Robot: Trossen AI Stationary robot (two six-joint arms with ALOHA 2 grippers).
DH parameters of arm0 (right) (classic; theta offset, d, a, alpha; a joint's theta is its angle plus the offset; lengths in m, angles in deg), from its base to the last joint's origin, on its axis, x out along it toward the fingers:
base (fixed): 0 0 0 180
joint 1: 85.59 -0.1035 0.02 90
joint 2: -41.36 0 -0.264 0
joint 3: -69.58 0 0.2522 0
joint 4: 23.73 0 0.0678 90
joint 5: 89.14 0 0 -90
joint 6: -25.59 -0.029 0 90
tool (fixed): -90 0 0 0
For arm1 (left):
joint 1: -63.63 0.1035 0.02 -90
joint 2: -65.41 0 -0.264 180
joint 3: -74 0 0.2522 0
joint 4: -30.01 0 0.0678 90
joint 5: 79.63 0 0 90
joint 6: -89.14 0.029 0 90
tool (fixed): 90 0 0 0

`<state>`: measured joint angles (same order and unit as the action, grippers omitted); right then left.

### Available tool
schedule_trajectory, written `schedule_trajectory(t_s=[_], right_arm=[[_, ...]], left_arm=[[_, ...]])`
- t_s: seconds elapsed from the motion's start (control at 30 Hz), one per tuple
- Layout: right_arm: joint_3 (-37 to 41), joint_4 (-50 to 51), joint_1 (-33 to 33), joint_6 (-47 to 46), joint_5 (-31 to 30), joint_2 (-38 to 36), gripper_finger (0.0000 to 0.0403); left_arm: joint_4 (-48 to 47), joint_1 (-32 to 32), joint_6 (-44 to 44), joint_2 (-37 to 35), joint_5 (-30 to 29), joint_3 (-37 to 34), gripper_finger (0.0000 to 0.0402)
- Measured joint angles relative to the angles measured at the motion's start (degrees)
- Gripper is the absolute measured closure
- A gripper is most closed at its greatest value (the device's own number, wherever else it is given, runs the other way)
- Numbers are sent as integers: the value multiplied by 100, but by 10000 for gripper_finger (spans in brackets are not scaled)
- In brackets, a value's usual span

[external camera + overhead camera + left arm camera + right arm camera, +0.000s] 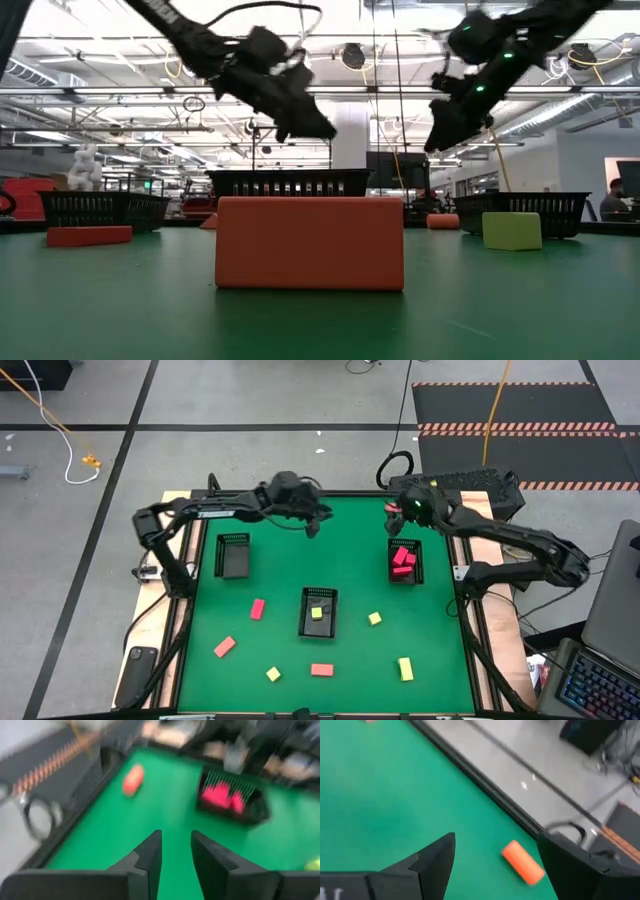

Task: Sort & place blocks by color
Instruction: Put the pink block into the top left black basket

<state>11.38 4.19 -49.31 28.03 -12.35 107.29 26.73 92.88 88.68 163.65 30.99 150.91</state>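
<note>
Three black trays (pixel 318 612) — loose blocks (pixel 321 669) between

Open green mat (pixel 280 575) lies between the three black trays (pixel 233 555); loose blocks (pixel 257 609) dot the near half.

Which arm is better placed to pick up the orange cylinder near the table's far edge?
The right. Its open tool hangs right over the salmon-orange cylinder block, which shows between its fingers. The left tool, also open, hangs farther off near mid-table, with the cylinder well ahead of it.
</note>
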Motion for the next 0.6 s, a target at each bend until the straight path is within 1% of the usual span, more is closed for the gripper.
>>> schedule_trajectory(t_s=[0.07, 0.1, 0.17, 0.23, 0.3, 0.4, 0.6], right_arm=[[-559, 790, 122, 137, 5, 477, 129], [-857, 1108, 179, 213, 28, 717, 129], [-1382, 1750, 279, 398, 178, 1180, 129], [-1812, 2327, 366, 676, 269, 1604, 129], [-2151, 2790, 434, 933, 296, 1973, 129], [-2484, 3062, 531, 1324, 302, 2364, 129], [-2638, 3591, 601, 1926, 250, 2991, 129]], left_arm=[[722, 105, -231, -285, 336, -542, 283], [1131, 154, -362, -399, 430, -758, 278], [1612, 212, -537, -644, 625, -1214, 270], [2145, 230, -621, -801, 710, -1528, 262], [2298, 228, -679, -946, 827, -1797, 253], [2326, 227, -720, -1141, 825, -2001, 241], [2326, 122, -718, -1361, 808, -2072, 222]])
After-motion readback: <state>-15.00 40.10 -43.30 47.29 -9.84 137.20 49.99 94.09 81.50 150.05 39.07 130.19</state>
